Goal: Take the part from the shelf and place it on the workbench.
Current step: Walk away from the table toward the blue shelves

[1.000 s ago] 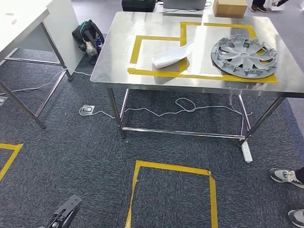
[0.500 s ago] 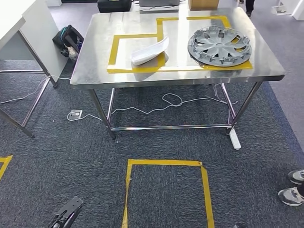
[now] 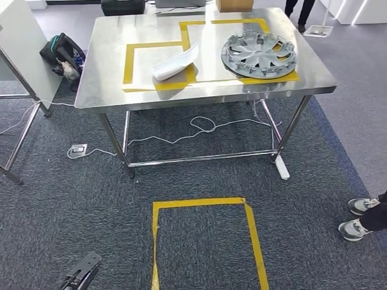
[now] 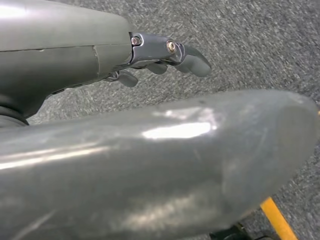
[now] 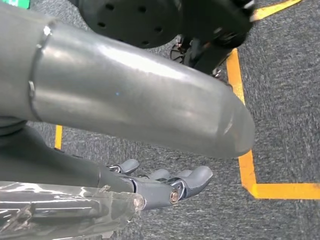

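Two shoes (image 3: 360, 219) (a person's) right | cable (image 3: 201, 130) under workbench (image 3: 91, 90)

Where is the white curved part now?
In the head view, the white curved part lies on the steel workbench, across yellow tape, left of the grey wheel cover.

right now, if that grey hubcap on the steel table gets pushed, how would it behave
The hubcap lies flat, so it would probably slide rather than roll or tip. The polished steel table likely offers little grip. Its open spokes suggest thin plastic: probably light, slightly flexible.

Steel workbench (image 3: 91, 90) bears white part (image 3: 175, 62), grey hubcap (image 3: 259, 54), yellow tape (image 3: 129, 63)
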Robot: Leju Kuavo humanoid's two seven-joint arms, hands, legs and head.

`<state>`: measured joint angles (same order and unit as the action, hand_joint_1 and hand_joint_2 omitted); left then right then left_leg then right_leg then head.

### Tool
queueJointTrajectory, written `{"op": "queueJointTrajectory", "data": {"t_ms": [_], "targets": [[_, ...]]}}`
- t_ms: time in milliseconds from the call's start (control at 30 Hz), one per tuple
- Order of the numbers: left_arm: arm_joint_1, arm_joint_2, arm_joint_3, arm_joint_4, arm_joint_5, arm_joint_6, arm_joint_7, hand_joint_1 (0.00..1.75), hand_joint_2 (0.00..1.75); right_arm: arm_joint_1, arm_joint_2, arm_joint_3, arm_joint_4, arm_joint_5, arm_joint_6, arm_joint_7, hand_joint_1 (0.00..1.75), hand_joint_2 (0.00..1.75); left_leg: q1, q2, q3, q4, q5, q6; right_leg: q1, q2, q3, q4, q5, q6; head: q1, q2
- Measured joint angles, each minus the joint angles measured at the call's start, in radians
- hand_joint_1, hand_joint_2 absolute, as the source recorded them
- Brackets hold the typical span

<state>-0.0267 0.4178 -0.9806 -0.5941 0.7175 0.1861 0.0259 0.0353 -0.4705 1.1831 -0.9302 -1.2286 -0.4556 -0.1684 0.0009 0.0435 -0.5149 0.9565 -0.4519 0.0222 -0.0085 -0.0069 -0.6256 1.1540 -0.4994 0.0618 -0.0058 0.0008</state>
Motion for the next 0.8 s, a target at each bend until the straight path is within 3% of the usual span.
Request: {"op": "queueJointTrajectory", "data": {"t_ms": [67, 100, 167, 233, 300, 367, 400, 433, 500, 567, 633, 700, 733, 800], "targets": [[0.004, 0.007, -0.005, 0.000, 0.011, 0.007, 0.000, 0.00, 0.00, -0.003, 0.001, 0.002, 0.002, -0.004, 0.001, -0.002, 0.00, 0.00, -0.005, 0.013, -0.002, 0.010, -0.005, -0.009, 0.003, -0.025, 0.068, -0.120, 0.034, -0.007, 0.000, 0.000], [0.005, 0.011, -0.008, -0.001, 0.014, 0.009, 0.000, 0.00, 0.00, -0.005, 0.001, 0.003, 0.002, -0.005, 0.001, -0.003, 0.00, 0.00, -0.008, 0.019, -0.004, 0.014, -0.007, -0.013, 0.005, -0.031, 0.081, -0.145, 0.037, -0.012, 0.000, 0.000], [0.008, 0.018, -0.015, -0.002, 0.018, 0.013, 0.000, 0.00, 0.00, -0.006, 0.002, 0.006, 0.003, -0.007, 0.002, -0.004, 0.00, 0.00, -0.011, 0.032, -0.007, 0.019, -0.008, -0.021, 0.005, -0.020, 0.079, -0.148, 0.037, -0.024, -0.001, 0.000], [0.010, 0.025, -0.022, -0.006, 0.027, 0.021, 0.001, 0.00, 0.00, -0.002, 0.003, 0.010, 0.003, -0.007, 0.001, -0.007, 0.00, 0.00, -0.008, 0.021, -0.015, 0.036, -0.024, -0.032, 0.002, -0.007, 0.074, -0.148, 0.042, -0.035, -0.002, 0.000], [0.020, 0.039, -0.034, -0.024, 0.045, 0.046, 0.003, 0.00, 0.00, -0.003, 0.004, 0.015, 0.004, -0.007, -0.001, -0.015, 0.00, 0.00, -0.004, -0.011, -0.055, 0.123, -0.080, -0.043, -0.001, 0.007, 0.069, -0.149, 0.047, -0.045, -0.004, 0.000], [0.041, 0.065, -0.055, -0.060, 0.075, 0.096, 0.006, 0.00, 0.00, -0.004, 0.004, 0.025, 0.004, -0.010, -0.003, -0.024, 0.00, 0.00, -0.001, -0.029, -0.120, 0.258, -0.141, -0.048, -0.001, 0.024, 0.062, -0.149, 0.050, -0.051, -0.005, 0.000], [0.055, 0.082, -0.070, -0.086, 0.095, 0.126, 0.007, 0.00, 0.00, -0.002, 0.004, 0.034, 0.004, -0.014, -0.001, -0.026, 0.00, 0.00, -0.001, -0.031, -0.142, 0.301, -0.151, -0.048, -0.001, 0.035, 0.060, -0.149, 0.051, -0.052, -0.006, 0.000], [0.068, 0.102, -0.086, -0.116, 0.117, 0.157, 0.008, 0.00, 0.00, -0.001, 0.005, 0.046, 0.004, -0.019, 0.004, -0.026, 0.00, 0.00, 0.000, -0.033, -0.147, 0.310, -0.141, -0.048, -0.002, 0.044, 0.059, -0.148, 0.052, -0.053, -0.005, 0.000], [0.088, 0.145, -0.122, -0.177, 0.168, 0.211, 0.006, 0.00, 0.00, 0.002, 0.010, 0.076, 0.011, -0.038, 0.023, -0.022, 0.00, 0.00, 0.003, -0.042, -0.104, 0.217, -0.074, -0.048, -0.003, 0.063, 0.060, -0.148, 0.053, -0.050, -0.005, 0.000], [0.095, 0.178, -0.156, -0.226, 0.224, 0.252, -0.010, 0.00, 0.00, -0.002, 0.018, 0.100, 0.026, -0.060, 0.048, -0.030, 0.00, 0.00, 0.008, -0.074, -0.042, 0.085, -0.020, -0.047, -0.003, 0.078, 0.058, -0.145, 0.055, -0.043, -0.005, 0.000], [0.097, 0.194, -0.182, -0.260, 0.282, 0.279, -0.036, 0.00, 0.00, -0.010, 0.027, 0.116, 0.043, -0.072, 0.066, -0.049, 0.00, 0.00, 0.009, -0.094, -0.018, 0.028, -0.012, -0.042, -0.003, 0.093, 0.051, -0.147, 0.060, -0.030, -0.005, 0.000], [0.098, 0.202, -0.201, -0.283, 0.321, 0.289, -0.051, 0.00, 0.00, -0.016, 0.034, 0.129, 0.058, -0.078, 0.073, -0.060, 0.00, 0.00, 0.008, -0.081, -0.017, 0.023, -0.009, -0.029, -0.006, 0.104, 0.042, -0.152, 0.065, -0.017, -0.005, 0.000], [0.097, 0.205, -0.209, -0.292, 0.329, 0.290, -0.053, 0.00, 0.00, -0.017, 0.037, 0.134, 0.064, -0.080, 0.074, -0.062, 0.00, 0.00, 0.008, -0.073, -0.017, 0.021, -0.007, -0.022, -0.005, 0.095, 0.036, -0.145, 0.059, -0.012, -0.003, 0.000], [0.096, 0.208, -0.223, -0.303, 0.339, 0.289, -0.062, 0.00, 0.00, -0.022, 0.041, 0.141, 0.075, -0.088, 0.072, -0.062, 0.00, 0.00, 0.010, -0.057, -0.018, 0.018, -0.003, -0.010, -0.002, 0.055, 0.003, -0.072, 0.012, -0.005, 0.002, 0.000]]}}
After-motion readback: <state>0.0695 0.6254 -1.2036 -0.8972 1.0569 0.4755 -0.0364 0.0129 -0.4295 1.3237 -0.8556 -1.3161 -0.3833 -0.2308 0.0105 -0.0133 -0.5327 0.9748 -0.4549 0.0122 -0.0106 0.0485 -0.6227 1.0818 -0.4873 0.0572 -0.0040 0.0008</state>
